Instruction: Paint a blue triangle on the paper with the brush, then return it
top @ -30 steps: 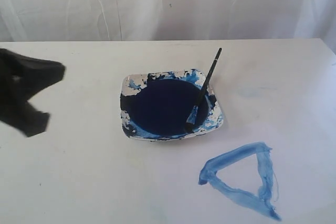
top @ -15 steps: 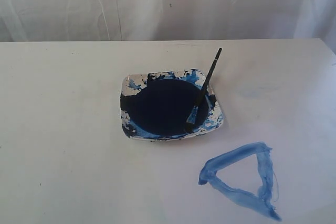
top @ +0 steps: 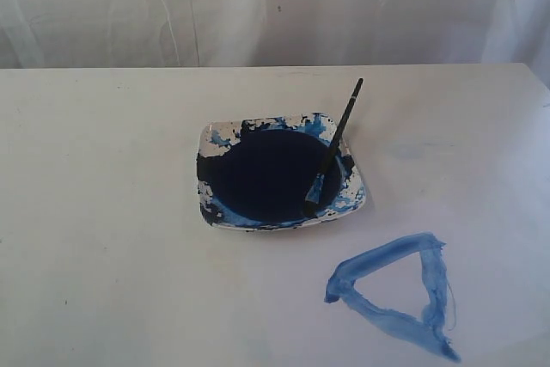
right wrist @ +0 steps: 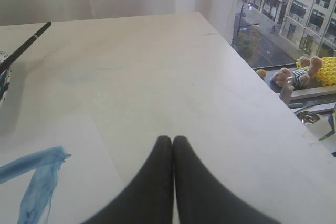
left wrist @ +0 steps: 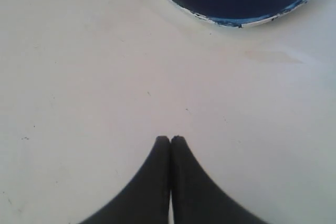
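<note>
The blue triangle [top: 397, 292] lies painted on the white paper [top: 120, 281], in front of and to the right of the paint dish [top: 279, 172]. The black-handled brush [top: 335, 143] rests in the dish, bristles in the navy paint, handle leaning over the far right rim. Neither gripper shows in the exterior view. My left gripper [left wrist: 170, 139] is shut and empty above the bare table, short of the dish [left wrist: 220, 19]. My right gripper [right wrist: 171, 139] is shut and empty over the table, with the triangle [right wrist: 37, 174] and the brush handle [right wrist: 23, 48] off to one side.
A white draped cloth [top: 275, 6] hangs behind the table. The table's right edge [right wrist: 247, 72] drops off beside a window ledge holding a small stuffed toy [right wrist: 302, 72]. A faint blue smudge [top: 412, 150] marks the surface right of the dish.
A second ago the left gripper stood at the exterior view's left edge; it has since withdrawn out of that view. Dish, brush and triangle have not moved.
</note>
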Available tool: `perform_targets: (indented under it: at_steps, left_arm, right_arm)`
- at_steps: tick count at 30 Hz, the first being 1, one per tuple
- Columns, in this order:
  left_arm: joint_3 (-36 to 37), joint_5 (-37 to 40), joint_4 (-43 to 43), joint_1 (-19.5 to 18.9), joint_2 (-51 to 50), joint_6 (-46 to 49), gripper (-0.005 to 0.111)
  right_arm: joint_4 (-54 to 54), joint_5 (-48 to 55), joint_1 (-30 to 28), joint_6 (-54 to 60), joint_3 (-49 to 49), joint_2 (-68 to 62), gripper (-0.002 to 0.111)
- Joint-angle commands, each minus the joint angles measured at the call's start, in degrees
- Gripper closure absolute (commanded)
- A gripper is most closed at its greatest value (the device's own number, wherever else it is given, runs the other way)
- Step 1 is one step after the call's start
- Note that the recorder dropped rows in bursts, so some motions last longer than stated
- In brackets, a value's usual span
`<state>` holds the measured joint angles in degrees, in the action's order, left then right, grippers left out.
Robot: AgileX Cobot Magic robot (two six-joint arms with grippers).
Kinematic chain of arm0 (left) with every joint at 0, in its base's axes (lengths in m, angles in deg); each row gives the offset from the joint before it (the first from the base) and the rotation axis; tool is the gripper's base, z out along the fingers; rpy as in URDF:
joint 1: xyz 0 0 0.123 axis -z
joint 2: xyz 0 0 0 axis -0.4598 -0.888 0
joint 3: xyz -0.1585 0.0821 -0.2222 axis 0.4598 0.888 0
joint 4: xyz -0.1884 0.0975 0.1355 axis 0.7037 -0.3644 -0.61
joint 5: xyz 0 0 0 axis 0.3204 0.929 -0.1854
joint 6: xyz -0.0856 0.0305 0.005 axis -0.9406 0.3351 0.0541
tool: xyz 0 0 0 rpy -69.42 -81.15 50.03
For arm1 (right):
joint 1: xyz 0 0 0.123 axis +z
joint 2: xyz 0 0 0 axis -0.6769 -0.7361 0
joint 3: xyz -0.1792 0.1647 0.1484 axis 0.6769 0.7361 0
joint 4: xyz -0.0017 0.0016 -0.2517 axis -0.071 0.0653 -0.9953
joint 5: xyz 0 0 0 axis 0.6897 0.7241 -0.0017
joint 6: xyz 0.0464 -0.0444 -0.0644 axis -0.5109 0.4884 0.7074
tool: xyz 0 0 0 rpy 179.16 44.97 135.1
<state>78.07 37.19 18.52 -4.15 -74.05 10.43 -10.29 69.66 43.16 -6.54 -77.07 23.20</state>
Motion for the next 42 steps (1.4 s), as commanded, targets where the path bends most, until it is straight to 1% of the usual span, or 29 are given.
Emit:
perform_targets:
  at_steps: [1, 5, 6, 9, 11, 13, 17, 21, 34, 42]
  left_arm:
    - [0.3, 5.3, 0.5, -0.2, 3.8, -0.3, 0.107]
    - [0.3, 8.9, 0.5, -0.2, 8.8, -0.3, 0.107]
    - [0.3, 11.2, -0.7, -0.2, 12.4, -0.4, 0.107]
    - [0.3, 11.1, -2.2, -0.5, 15.0, -0.4, 0.107]
    - [0.3, 11.3, -2.3, -2.6, 15.0, -2.1, 0.107]
    - [0.3, 11.3, -2.5, -7.8, 15.0, -5.1, 0.107]
    - [0.3, 11.3, -2.5, -15.8, 15.0, -5.1, 0.107]
    - [0.3, 11.3, -2.5, -20.2, 15.0, -5.1, 0.107]
    - [0.3, 11.3, -2.5, -26.1, 15.0, -5.3, 0.107]
    - [0.3, 9.7, -2.5, -27.2, 15.0, -5.3, 0.107]
  right_arm:
    - [-0.4, 0.1, -0.3, -0.3, 0.1, 0.4, 0.108]
    - [-0.4, 0.1, -0.3, -0.3, 0.1, 0.4, 0.108]
    - [-0.4, 0.1, -0.3, -0.3, 0.1, 0.4, 0.108]
    - [-0.4, 0.1, -0.3, -0.3, 0.1, 0.4, 0.108]
    - [-0.4, 0.1, -0.3, -0.3, 0.1, 0.4, 0.108]
    - [-0.4, 0.1, -0.3, -0.3, 0.1, 0.4, 0.108]
    - [-0.4, 0.1, -0.3, -0.3, 0.1, 0.4, 0.108]
    - [-0.4, 0.1, -0.3, -0.3, 0.1, 0.4, 0.108]
    - [-0.4, 0.1, -0.3, -0.3, 0.1, 0.4, 0.108]
    - [-0.4, 0.1, -0.3, -0.3, 0.1, 0.4, 0.108]
